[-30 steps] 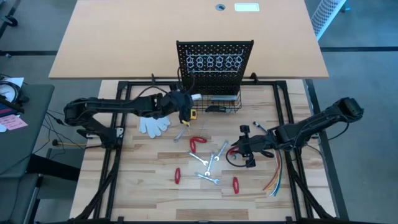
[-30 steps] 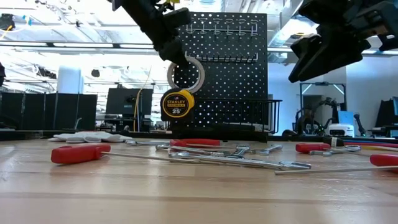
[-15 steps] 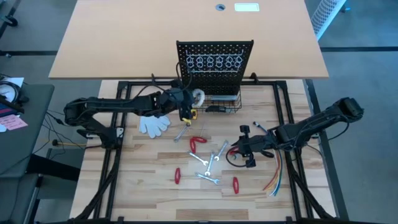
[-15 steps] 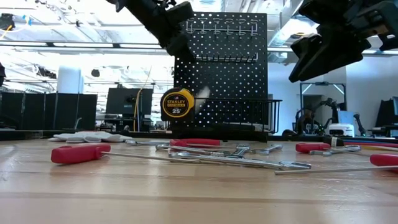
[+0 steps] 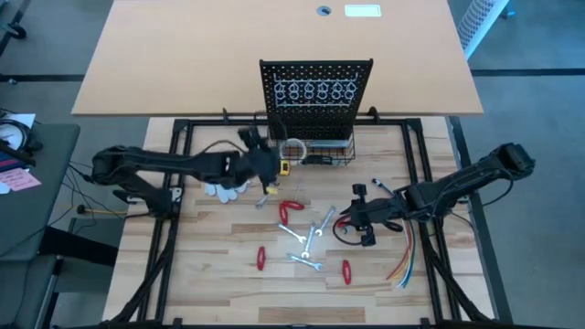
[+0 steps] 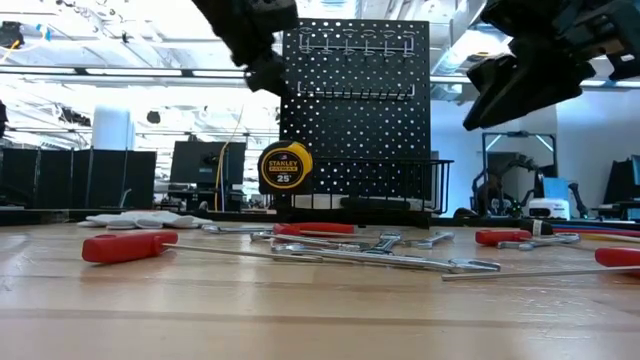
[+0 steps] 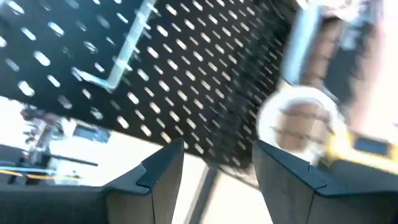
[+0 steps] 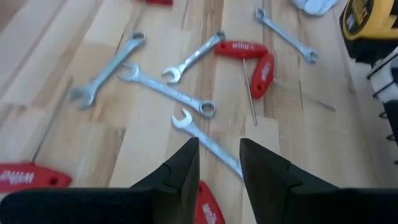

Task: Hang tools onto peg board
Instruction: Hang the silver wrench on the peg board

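Hovering by the peg board [image 5: 315,87], left gripper [image 5: 268,171] sits open and empty; right gripper [image 5: 364,219] hangs part-open, empty, over the tools [image 5: 306,239].

White glove [image 5: 224,187] lies near yellow tape measure [image 6: 285,166].

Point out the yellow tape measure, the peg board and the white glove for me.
tape measure [image 6: 285,166], low view, on its round yellow face.
peg board [image 6: 360,130], low view, on the perforated black panel.
white glove [image 5: 222,190], high view, on its fingers beside the left arm.
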Controlling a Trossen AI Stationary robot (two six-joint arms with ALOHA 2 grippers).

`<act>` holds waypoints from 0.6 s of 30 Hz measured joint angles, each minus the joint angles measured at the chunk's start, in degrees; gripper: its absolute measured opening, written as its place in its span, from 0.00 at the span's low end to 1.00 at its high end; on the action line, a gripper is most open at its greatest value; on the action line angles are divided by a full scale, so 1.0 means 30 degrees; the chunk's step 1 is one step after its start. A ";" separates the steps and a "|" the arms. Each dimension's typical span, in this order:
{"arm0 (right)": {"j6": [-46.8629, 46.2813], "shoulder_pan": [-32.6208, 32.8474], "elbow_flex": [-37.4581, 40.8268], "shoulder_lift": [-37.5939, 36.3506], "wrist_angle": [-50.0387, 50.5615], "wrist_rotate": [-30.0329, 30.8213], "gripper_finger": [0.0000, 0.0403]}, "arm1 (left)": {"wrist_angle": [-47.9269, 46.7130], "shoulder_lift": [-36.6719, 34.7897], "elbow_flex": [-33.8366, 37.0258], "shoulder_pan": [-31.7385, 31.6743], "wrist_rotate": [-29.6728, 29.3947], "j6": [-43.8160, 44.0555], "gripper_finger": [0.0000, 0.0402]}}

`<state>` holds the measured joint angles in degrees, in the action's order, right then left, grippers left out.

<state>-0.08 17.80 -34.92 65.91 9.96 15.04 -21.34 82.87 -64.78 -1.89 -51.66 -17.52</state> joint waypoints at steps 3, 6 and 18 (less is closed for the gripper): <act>0.0587 0.0083 0.0785 0.0039 -0.2662 -0.0072 0.30 | -0.3018 -0.0021 0.0007 0.1792 -0.0211 0.4033 0.47; 0.1352 0.0165 0.1878 0.0460 -0.5802 -0.0271 0.30 | -0.4721 -0.0043 0.0607 0.3942 -0.0505 0.8050 0.47; 0.2032 -0.0726 0.1689 0.6688 -1.3162 -0.1207 0.38 | -0.1148 -0.0007 0.7466 1.0369 -0.1880 1.9113 0.47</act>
<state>6.01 15.63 -29.86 85.97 -29.53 11.42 -24.78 82.85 -42.38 29.22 -57.30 39.82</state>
